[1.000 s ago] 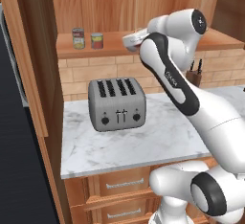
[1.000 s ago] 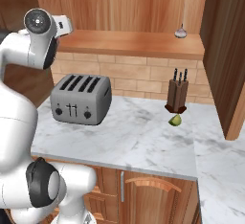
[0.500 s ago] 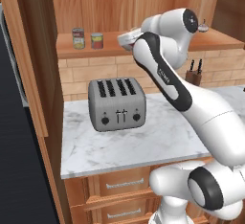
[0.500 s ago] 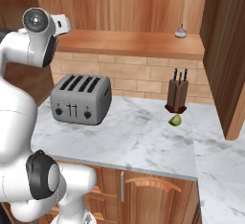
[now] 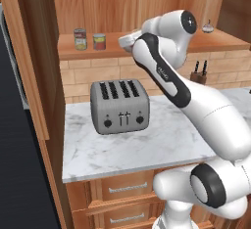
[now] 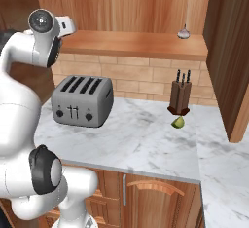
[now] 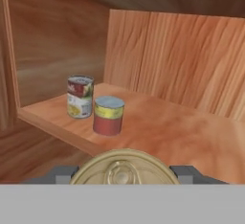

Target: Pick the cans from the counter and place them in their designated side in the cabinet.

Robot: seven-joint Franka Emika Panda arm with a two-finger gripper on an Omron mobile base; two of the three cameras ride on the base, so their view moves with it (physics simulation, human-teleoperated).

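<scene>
Peeking from the hand view, the end effector (image 7: 123, 173) is gripping a gold-lidded can (image 7: 123, 169), fingers snug on its sides. The cabinet (image 7: 191, 137) shelf is holding two cans (image 7: 108, 116) side by side, and the right base view is showing a knife block (image 6: 179, 95).

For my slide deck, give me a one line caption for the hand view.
Gripper shut on a gold-topped can, facing two cans on the cabinet shelf.

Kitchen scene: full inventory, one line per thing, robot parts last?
toaster: 1, silver-grey, four slots, on the counter.
counter: 1, white marble with grey veins.
drawers: light wood, metal handles, under the counter.
knife block: 1, dark brown, on the counter by the brick wall.
small green thing: 1, in front of the knife block.
cans on shelf: 2, left end of the cabinet shelf.
held can: 1, gold lid, between the fingers.
small grey item: 1, right end of shelf.
cabinet: 1, light brown wood.
gripper: 1, shut on the held can.
</scene>
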